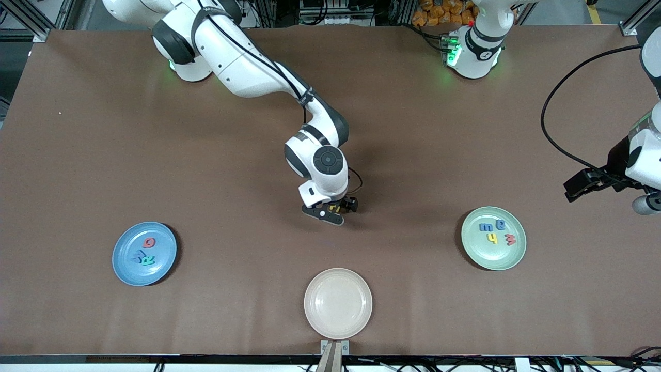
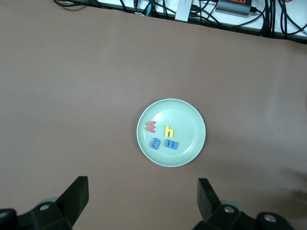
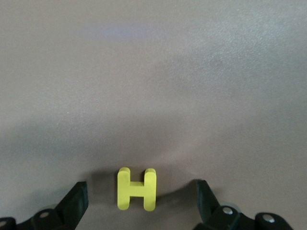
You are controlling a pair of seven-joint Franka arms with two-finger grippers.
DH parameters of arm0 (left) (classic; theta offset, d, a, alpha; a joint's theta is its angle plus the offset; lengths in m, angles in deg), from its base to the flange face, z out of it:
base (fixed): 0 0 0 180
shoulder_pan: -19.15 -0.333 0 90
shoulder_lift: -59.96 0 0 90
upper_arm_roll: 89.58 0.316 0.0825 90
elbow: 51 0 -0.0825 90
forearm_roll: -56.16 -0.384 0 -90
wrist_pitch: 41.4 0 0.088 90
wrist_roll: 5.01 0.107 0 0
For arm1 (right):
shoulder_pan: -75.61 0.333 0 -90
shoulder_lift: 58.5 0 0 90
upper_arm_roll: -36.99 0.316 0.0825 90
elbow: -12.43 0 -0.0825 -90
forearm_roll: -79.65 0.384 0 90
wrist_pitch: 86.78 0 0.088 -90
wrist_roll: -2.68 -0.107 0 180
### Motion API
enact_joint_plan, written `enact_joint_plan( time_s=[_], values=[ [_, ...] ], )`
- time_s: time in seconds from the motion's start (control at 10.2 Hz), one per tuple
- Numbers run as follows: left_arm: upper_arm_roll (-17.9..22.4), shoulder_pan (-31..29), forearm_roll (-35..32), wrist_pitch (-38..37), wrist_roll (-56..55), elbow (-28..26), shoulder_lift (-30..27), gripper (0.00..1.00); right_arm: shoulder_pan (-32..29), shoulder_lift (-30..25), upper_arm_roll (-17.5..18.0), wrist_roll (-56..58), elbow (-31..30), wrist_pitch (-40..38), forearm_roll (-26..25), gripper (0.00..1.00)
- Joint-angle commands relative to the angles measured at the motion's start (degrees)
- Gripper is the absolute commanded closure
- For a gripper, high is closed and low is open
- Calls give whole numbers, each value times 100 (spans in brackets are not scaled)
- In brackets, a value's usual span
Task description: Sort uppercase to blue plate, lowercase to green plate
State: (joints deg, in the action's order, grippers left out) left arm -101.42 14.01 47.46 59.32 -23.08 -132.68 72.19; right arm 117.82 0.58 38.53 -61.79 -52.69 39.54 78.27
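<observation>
The yellow H (image 3: 137, 189) lies flat on the table at centre frame, between the right gripper (image 1: 334, 209)'s wide-open, empty fingers (image 3: 72, 203), slightly off-centre; that arm is plainly nearer. The left gripper (image 2: 139, 201) waits open and empty at right frame, above the green plate (image 1: 516, 253); the blue plate (image 1: 121, 258) sits lower left.

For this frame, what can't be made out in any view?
- Front view: the yellow H is mostly covered by the right gripper.
- Front view: the letters on the blue plate overlap; the blue one is unreadable.
- Left gripper: the front view's edge cuts off part of its arm, but not its open fingers.
</observation>
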Motion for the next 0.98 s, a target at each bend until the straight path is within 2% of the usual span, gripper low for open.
enact_joint_plan(
  time_s=[0.0, 0.1, 0.2, 0.68, 0.88],
  values=[
    [24, 39, 141, -52, 40, -85, -63, 0, 42, 87, -31, -4, 167, -90, -56, 0],
    [24, 39, 141, -52, 40, -85, -63, 0, 42, 87, -31, 5, 167, -90, -65, 29],
    [24, 39, 141, -52, 58, -93, -72, 0, 25, 87, -31, 14, 167, -90, -56, 99],
    [24, 30, 132, -52, 110, -76, -89, 0, -63, -1, -31, 23, 167, -151, -47, 100],
    [24, 30, 141, -52, 110, -85, -80, 0, -264, -202, 4, 179, 202, -501, -30, 100]
  ],
)
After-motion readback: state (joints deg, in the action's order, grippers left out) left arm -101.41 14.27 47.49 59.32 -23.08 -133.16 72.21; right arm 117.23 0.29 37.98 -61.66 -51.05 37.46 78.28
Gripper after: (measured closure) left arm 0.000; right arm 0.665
